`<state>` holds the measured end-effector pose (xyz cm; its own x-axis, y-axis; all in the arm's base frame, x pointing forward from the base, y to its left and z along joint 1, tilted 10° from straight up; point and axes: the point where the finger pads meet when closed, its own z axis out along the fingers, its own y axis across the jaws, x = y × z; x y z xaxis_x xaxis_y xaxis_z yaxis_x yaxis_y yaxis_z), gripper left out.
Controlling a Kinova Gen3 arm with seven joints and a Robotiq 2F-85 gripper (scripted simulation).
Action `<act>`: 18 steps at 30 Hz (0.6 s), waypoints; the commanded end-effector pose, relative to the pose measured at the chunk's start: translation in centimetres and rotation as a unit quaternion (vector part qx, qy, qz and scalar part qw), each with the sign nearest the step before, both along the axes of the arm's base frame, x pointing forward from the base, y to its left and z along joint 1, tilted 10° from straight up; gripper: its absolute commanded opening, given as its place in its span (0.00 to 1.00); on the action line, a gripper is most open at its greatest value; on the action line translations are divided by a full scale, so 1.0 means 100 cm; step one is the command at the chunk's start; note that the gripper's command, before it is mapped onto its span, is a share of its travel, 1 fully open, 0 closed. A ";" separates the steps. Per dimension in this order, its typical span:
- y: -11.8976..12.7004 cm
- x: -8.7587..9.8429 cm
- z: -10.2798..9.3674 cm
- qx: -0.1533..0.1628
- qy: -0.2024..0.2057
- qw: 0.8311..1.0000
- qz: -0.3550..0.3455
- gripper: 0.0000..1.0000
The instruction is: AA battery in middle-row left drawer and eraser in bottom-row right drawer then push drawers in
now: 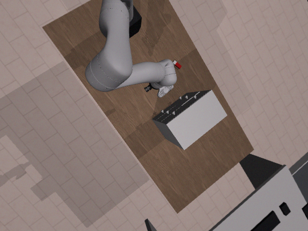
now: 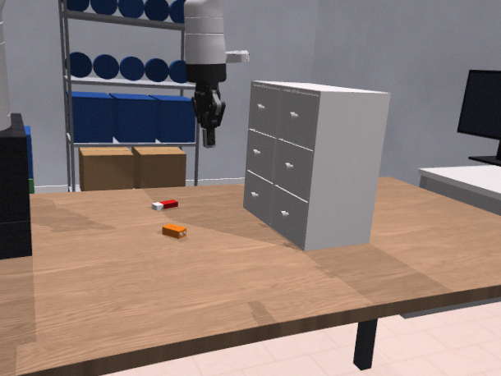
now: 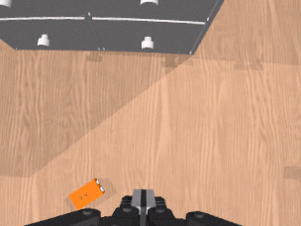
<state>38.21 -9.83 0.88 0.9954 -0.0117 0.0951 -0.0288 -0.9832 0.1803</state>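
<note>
The small white chest [image 2: 312,164] stands on the wooden table with six grey drawers, all pushed in; it also shows in the top view [image 1: 189,118] and the wrist view [image 3: 119,5]. The middle-row left drawer [image 2: 259,153] and bottom-row right drawer [image 2: 287,215] are closed. The red and white eraser [image 2: 165,204] lies on the table, also seen from above [image 1: 177,64]. An orange rectangular block with two pale dots at one end [image 2: 174,231] lies nearer, left of my fingers in the wrist view [image 3: 86,194]. No cylindrical battery shows. My gripper [image 2: 209,141] is shut and empty, high above the table, left of the chest's front.
A black base block [image 2: 14,185] stands at the table's left edge. Shelves with blue bins and cardboard boxes [image 2: 131,164] stand behind the table. A white desk with a monitor [image 2: 480,111] is at the right.
</note>
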 end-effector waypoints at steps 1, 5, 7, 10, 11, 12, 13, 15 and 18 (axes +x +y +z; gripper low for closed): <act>0.000 -0.001 -0.001 0.000 -0.003 1.000 0.002 0.00; 0.000 0.001 -0.002 -0.001 -0.012 1.000 0.003 0.00; 0.000 0.001 -0.003 -0.001 -0.014 1.000 0.004 0.00; -0.001 0.002 -0.003 -0.001 -0.018 1.000 0.004 0.00; -0.001 0.002 -0.004 -0.001 -0.021 1.000 0.005 0.00; -0.001 0.002 -0.004 -0.001 -0.023 1.000 0.005 0.00; -0.001 0.003 -0.005 -0.001 -0.025 1.000 0.006 0.00; -0.001 0.003 -0.006 -0.001 -0.030 1.000 0.007 0.00; -0.001 0.005 -0.007 -0.002 -0.037 0.999 0.008 0.00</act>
